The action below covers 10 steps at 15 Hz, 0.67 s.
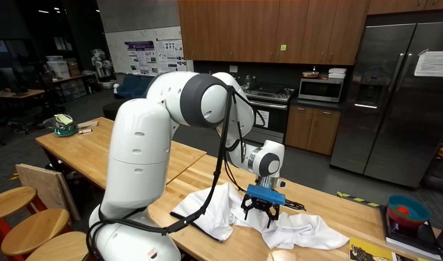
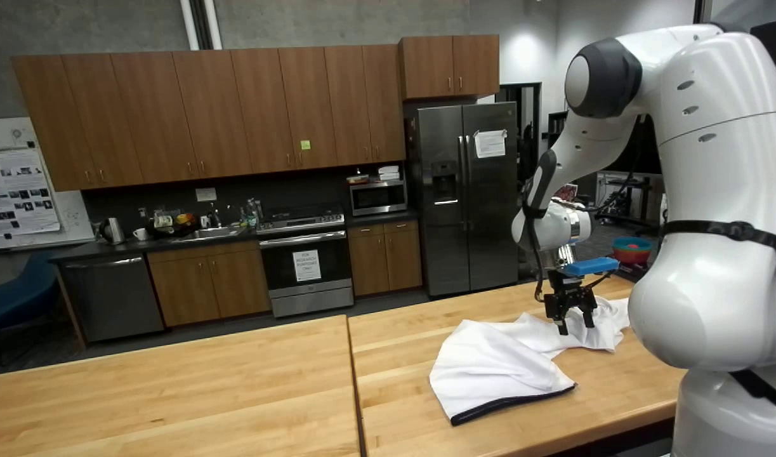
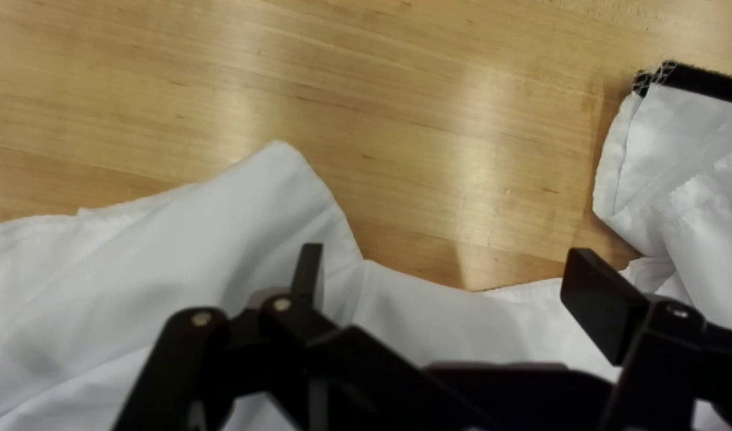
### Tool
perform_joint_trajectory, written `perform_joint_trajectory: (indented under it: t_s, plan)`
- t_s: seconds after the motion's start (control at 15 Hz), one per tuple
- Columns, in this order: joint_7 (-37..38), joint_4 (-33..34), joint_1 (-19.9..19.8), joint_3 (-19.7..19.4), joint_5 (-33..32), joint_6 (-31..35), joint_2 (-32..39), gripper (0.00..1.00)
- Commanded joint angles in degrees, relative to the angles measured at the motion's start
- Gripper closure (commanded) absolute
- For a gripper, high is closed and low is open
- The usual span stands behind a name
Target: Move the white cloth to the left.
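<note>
A narrow dark seam [image 2: 355,387] runs between a light wooden table [image 2: 400,355] and a second wooden table [image 2: 172,400]. On the first lies the rumpled white cloth [image 2: 489,362], its dark edge [image 2: 514,402] on the part nearer the seam, with a yellow printed item [image 1: 367,248] just beside its other end. The second carries a greenish container [image 1: 64,128] and a small silvery object [image 1: 85,131], well apart from the seam.

White, plain white across the cloth [image 2: 499,365], black along its hem [image 2: 499,404]! Over to the gripper [image 2: 577,329]: black too, with bright blue on the block [image 1: 266,194]; glossy white and dark grey down the arm [image 1: 138,127]; streaky honey-brown along the table [image 2: 400,362].
</note>
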Motion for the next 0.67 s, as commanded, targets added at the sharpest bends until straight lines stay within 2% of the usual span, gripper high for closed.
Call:
perform_joint_trajectory:
  t_s: [0.0, 0.6]
  plan:
    - [1.59, 2.08, -0.97, 0.22, -1.15, -0.31, 1.68, 0.00]
    - [3.63, 4.41, -2.99, -0.75, -1.71, 0.50, 1.85, 0.00]
